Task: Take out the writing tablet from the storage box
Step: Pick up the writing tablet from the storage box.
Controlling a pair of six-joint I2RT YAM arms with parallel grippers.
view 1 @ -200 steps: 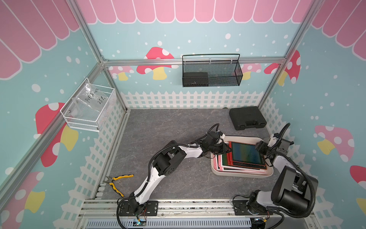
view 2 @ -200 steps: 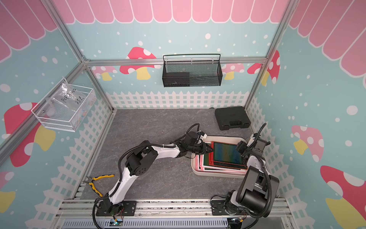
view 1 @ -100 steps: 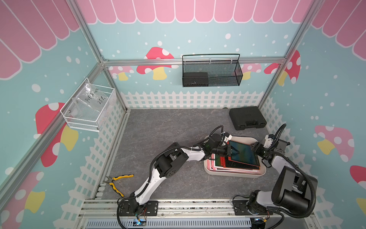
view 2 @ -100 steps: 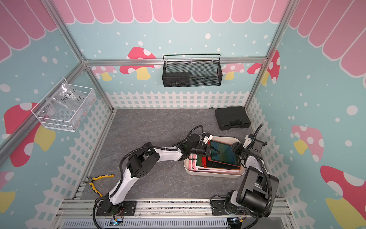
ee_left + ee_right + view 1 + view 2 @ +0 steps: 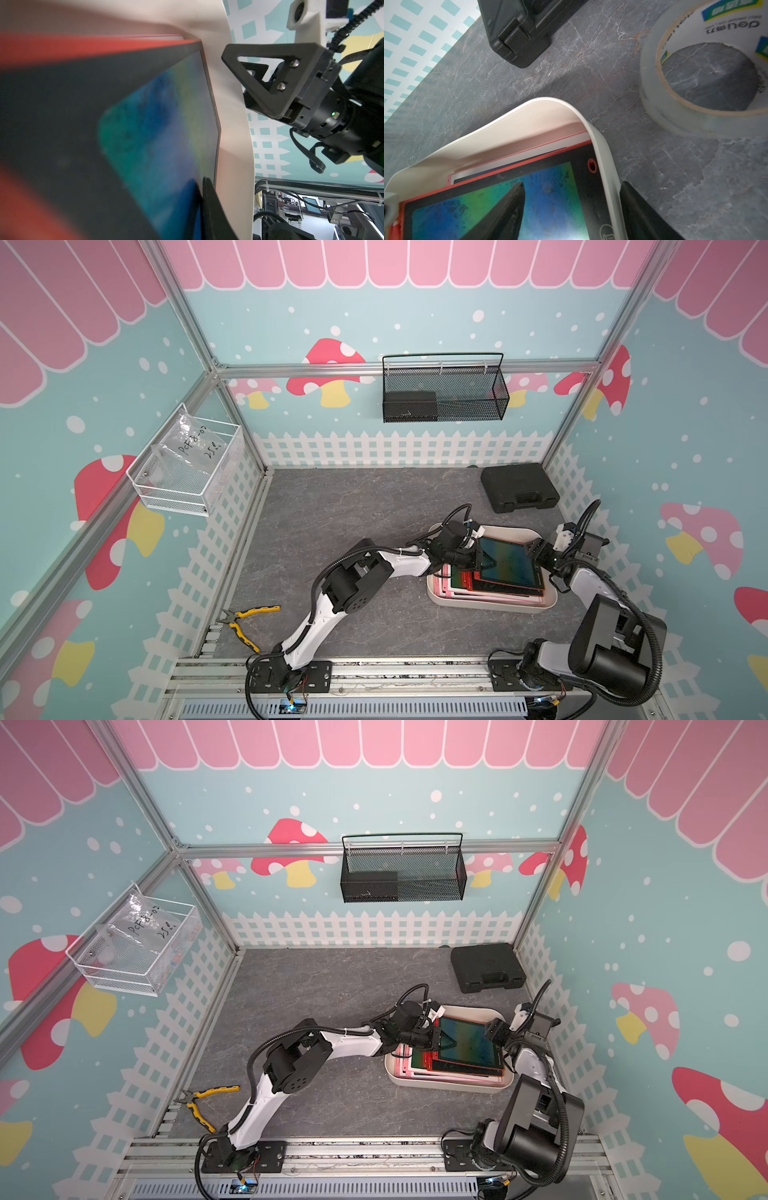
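My left gripper [image 5: 481,562] is pinched on the writing tablet [image 5: 511,566], a thin slab with a red frame, black bezel and blue-green screen, gripping it at the edge nearest my left arm. In the left wrist view one black finger [image 5: 209,207] lies flat on the screen; its partner is hidden beneath the slab. The tablet sits inside the storage box [image 5: 490,608], the cream-white plastic tub with rounded corners and low walls. It rests on top of a stack of pink- and red-framed tablets [image 5: 451,585], turned askew to them.

My right gripper [image 5: 535,550] has its jaws spread wide and straddles the tub's wall on my right side. In the right wrist view one finger [image 5: 506,209] hangs over the tablet's screen inside, and the other finger [image 5: 645,216] is outside, just beside the wall. Whether either one touches anything I cannot tell.

The tub stands on the grey stone-patterned table top [image 5: 353,510]. Behind it, near the back corner, lies a black hard plastic case [image 5: 519,487] with latches, apart from the tub. A roll of clear packing tape [image 5: 650,93] lies flat on the table near the tub's corner, not touching it. Yellow-handled pliers [image 5: 253,611] lie well away from the tub, out beyond my left arm
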